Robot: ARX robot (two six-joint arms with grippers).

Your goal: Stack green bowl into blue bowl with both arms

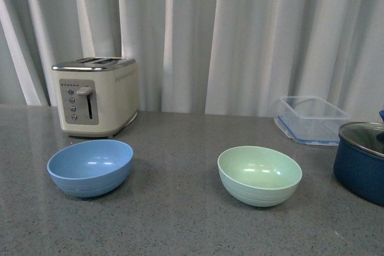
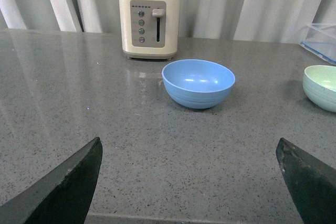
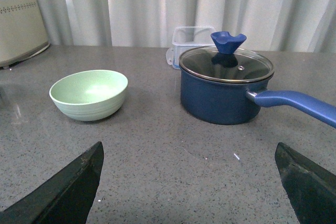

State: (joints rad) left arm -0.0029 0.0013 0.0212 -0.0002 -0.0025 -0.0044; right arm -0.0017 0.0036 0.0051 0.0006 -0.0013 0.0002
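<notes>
The blue bowl (image 1: 90, 167) sits upright and empty on the grey counter at the left; it also shows in the left wrist view (image 2: 198, 83). The green bowl (image 1: 259, 175) sits upright and empty to its right, apart from it; it shows in the right wrist view (image 3: 89, 94) and at the edge of the left wrist view (image 2: 321, 86). Neither arm shows in the front view. My left gripper (image 2: 189, 182) is open and empty, well short of the blue bowl. My right gripper (image 3: 189, 182) is open and empty, short of the green bowl.
A cream toaster (image 1: 96, 96) stands behind the blue bowl. A clear plastic container (image 1: 311, 119) sits at the back right. A dark navy pot with a glass lid (image 3: 224, 85) and a long handle (image 3: 296, 104) stands right of the green bowl. White curtains hang behind.
</notes>
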